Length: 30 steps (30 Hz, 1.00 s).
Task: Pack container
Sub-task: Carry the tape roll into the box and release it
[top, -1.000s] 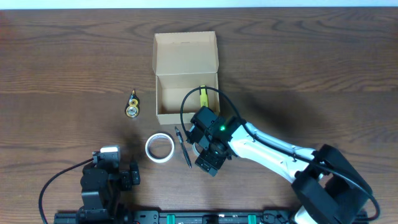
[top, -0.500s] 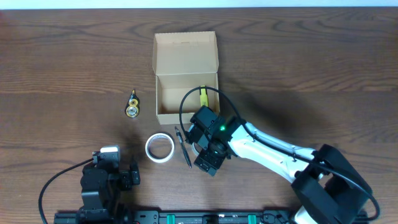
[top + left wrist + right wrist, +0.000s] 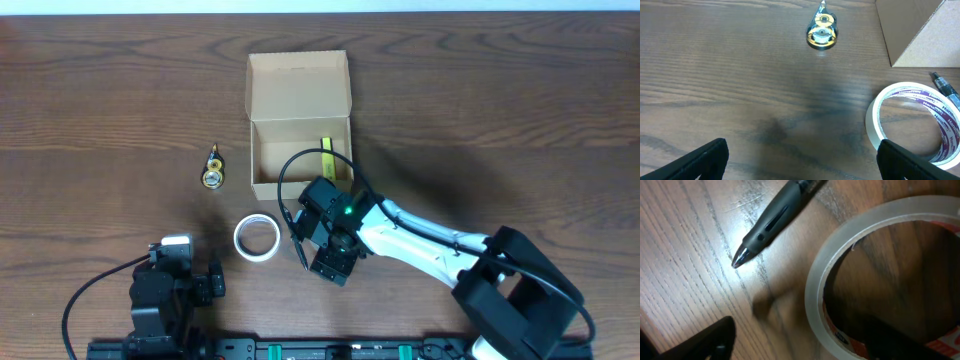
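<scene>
The container (image 3: 300,150) is an open tan cardboard box with its flap lid laid back; a yellow item (image 3: 326,155) lies inside. My right gripper (image 3: 315,235) is open just in front of the box. In the right wrist view it (image 3: 805,347) straddles the wall of a clear tape roll (image 3: 860,265) with a red core, one finger outside and one inside. A black pen (image 3: 775,220) lies beside the roll. My left gripper (image 3: 802,160) is open and empty at the near left. A white tape roll (image 3: 257,238) lies ahead of it.
A small yellow tape dispenser (image 3: 213,170) lies left of the box and also shows in the left wrist view (image 3: 822,32). The pen (image 3: 295,235) lies between the white roll and my right gripper. The left arm base (image 3: 160,295) sits at the front edge.
My right gripper has shifted slightly left and nearer, toward the pen. The left arm and the loose objects have not moved.
</scene>
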{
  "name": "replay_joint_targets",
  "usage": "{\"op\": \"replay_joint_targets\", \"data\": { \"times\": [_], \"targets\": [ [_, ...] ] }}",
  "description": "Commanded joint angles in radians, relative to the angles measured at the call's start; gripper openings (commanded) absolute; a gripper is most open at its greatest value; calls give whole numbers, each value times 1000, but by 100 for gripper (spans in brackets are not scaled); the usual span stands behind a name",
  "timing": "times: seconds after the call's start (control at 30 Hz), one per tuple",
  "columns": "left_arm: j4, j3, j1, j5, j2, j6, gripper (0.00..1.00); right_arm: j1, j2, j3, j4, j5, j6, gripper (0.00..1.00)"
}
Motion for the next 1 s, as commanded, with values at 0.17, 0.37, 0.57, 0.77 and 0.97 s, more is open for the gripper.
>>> {"op": "replay_joint_targets", "data": {
  "times": [0.17, 0.37, 0.57, 0.77, 0.97],
  "targets": [
    [-41, -44, 0, -6, -5, 3, 95, 10, 39, -10, -1, -9, 61, 13],
    [-41, -44, 0, -6, -5, 3, 95, 10, 24, 23, -55, -9, 128, 3],
    [-41, -44, 0, -6, -5, 3, 95, 18, -70, 111, -179, -8, 186, 1],
    [-41, -44, 0, -6, -5, 3, 96, 34, -207, 181, -275, 30, 275, 1],
    [-41, -44, 0, -6, -5, 3, 95, 21, -231, 358, -207, 245, 272, 1]
  ]
}}
